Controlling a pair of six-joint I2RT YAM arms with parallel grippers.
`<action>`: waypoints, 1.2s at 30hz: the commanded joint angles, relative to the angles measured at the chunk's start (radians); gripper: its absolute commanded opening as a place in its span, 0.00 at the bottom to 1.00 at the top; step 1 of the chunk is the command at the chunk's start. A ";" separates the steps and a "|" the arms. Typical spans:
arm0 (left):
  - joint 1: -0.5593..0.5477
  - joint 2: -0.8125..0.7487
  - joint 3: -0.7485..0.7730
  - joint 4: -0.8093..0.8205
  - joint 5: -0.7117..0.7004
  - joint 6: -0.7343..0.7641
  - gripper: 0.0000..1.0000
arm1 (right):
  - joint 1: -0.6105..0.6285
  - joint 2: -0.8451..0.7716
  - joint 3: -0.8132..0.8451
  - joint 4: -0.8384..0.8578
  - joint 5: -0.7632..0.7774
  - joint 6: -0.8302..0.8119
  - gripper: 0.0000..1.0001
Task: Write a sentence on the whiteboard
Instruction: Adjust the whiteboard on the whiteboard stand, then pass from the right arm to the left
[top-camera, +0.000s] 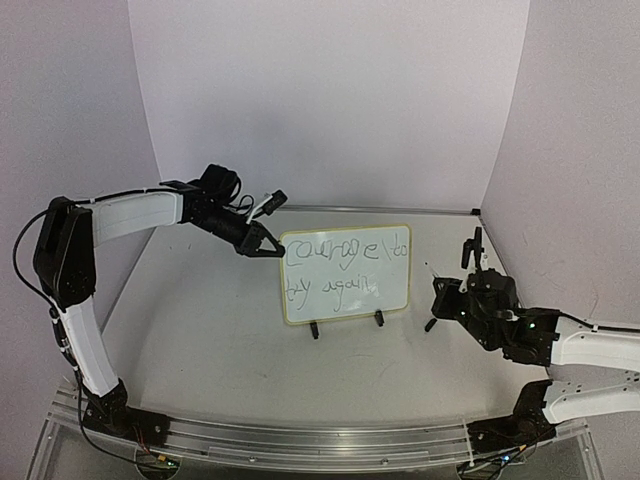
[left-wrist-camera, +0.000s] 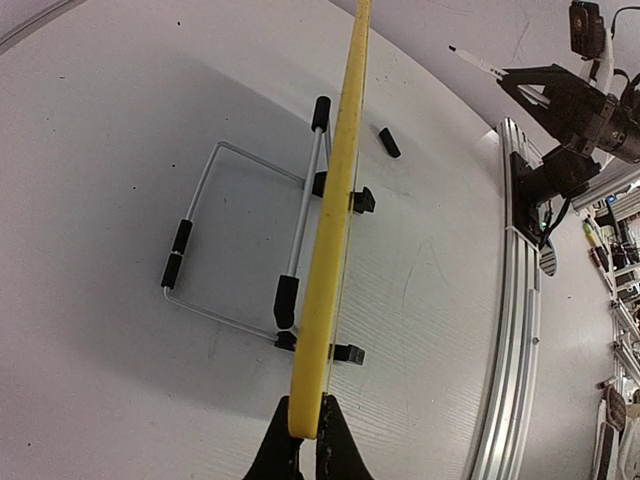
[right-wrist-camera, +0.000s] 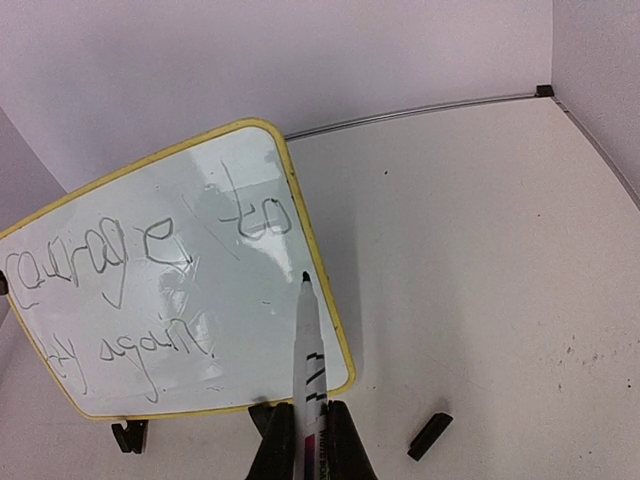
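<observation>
– On the left of the bench (top-camera: 200, 340), what is the left tool (top-camera: 262, 246) doing?

– Its fingers (left-wrist-camera: 282, 452) are clamped on the left edge of the whiteboard (top-camera: 345, 272), pinching the yellow rim from both faces.

– And where does the whiteboard sit?

– It sits near the middle of the bench, upright on two black clip feet (top-camera: 314, 330), with a wire stand (left-wrist-camera: 250, 240) behind it. The sentence (top-camera: 340, 265) covers it in two lines, "courage to" above "try again".

– What is to its right?

– Open bench surface, then a small black cap (right-wrist-camera: 430, 435) lying flat, apart from the feet. Beyond that is the right tool (top-camera: 445, 298), closed on a marker (right-wrist-camera: 308, 350). The marker's dark tip points toward the whiteboard's right edge. In the top view it is apart from the rim, not touching.

– How much room is there at the edges?

– The back wall (top-camera: 330, 100) rises a little behind the whiteboard, and the right wall (top-camera: 580, 150) stands beside the right tool. A metal rail (top-camera: 320, 440) runs along the near edge. Nothing lies in the gap between marker and board.
</observation>
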 joint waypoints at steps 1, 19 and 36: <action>0.005 0.000 -0.001 0.044 -0.003 -0.026 0.02 | -0.003 -0.021 0.025 0.002 -0.031 -0.036 0.00; 0.006 -0.201 -0.246 0.291 -0.219 -0.180 0.62 | -0.004 -0.114 0.010 0.134 -0.362 -0.121 0.00; -0.096 -0.678 -0.517 0.697 -0.595 -0.712 0.71 | 0.026 0.119 0.037 0.732 -0.392 -0.145 0.00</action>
